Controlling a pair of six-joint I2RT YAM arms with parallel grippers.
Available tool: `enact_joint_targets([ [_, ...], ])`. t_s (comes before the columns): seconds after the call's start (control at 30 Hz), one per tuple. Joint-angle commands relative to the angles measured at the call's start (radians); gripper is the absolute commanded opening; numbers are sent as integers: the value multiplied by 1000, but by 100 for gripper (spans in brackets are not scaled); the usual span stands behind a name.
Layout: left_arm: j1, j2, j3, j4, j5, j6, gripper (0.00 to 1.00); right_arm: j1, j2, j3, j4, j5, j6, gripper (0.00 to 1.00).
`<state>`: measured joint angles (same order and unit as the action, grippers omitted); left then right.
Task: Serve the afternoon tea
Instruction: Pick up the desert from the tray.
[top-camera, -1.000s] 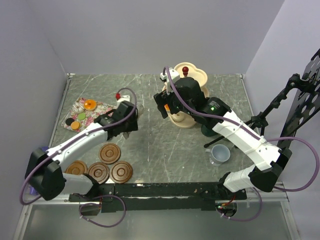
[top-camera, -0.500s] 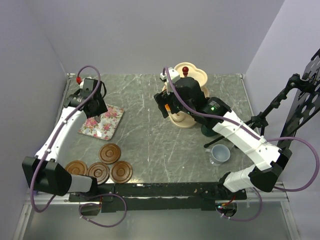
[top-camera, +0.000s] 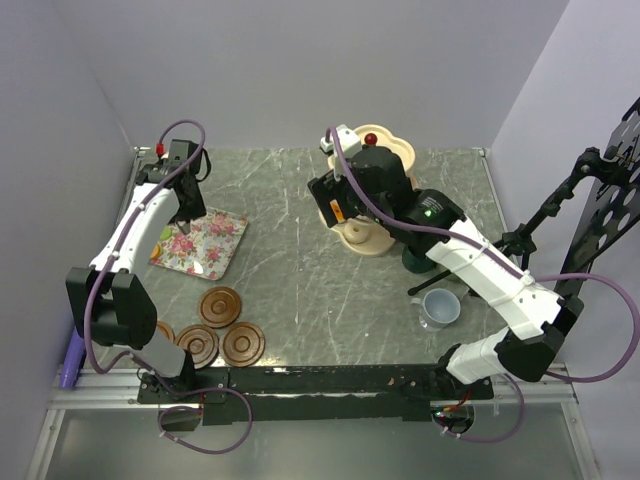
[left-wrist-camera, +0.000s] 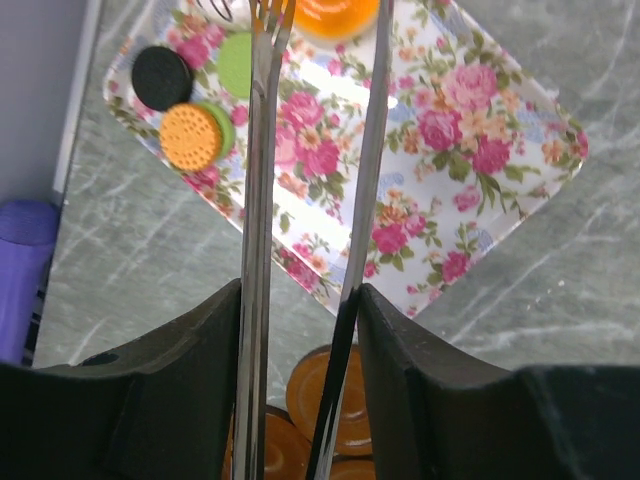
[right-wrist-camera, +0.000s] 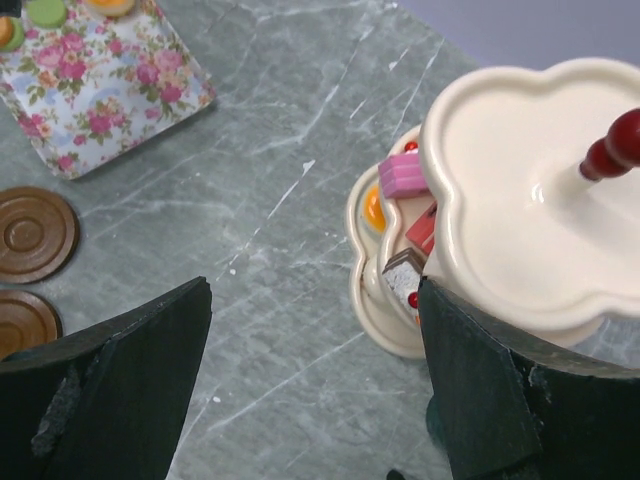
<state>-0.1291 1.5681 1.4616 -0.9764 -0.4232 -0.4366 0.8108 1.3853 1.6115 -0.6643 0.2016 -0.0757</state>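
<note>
Seemingly, tongs (left-wrist-camera: 262, 150) over tray (left-wrist-camera: 480, 130) of cakes (left-wrist-camera: 190, 135).

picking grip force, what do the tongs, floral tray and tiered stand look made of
The tongs: thin polished metal, mirror-like reflections.
The tray: glossy printed surface with glare, maybe melamine or coated tin.
The stand: smooth cream with soft sheen, likely glazed ceramic, possibly plastic.

Your table (top-camera: 300, 295) is grey-green marble. The tray (top-camera: 210, 250) lies on it at left rear, with the saucers (top-camera: 220, 306) clustered nearer you. The stand (top-camera: 362, 240) sits centre rear, a green mug (top-camera: 413, 263) just right of it, a blue mug (top-camera: 440, 308) right front.
</note>
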Motion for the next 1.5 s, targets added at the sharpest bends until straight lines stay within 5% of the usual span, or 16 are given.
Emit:
enact_joint_targets([
  [0.0,22,-5,54,24,-46,55,53,-9,26,77,31,27,-32,90],
  [0.93,103,24,-46,133,164,107,55,-10,32,70,25,18,-36,90],
  [1.47,103,18,-75,100,84,75,57,-12,34,70,28,10,-38,90],
])
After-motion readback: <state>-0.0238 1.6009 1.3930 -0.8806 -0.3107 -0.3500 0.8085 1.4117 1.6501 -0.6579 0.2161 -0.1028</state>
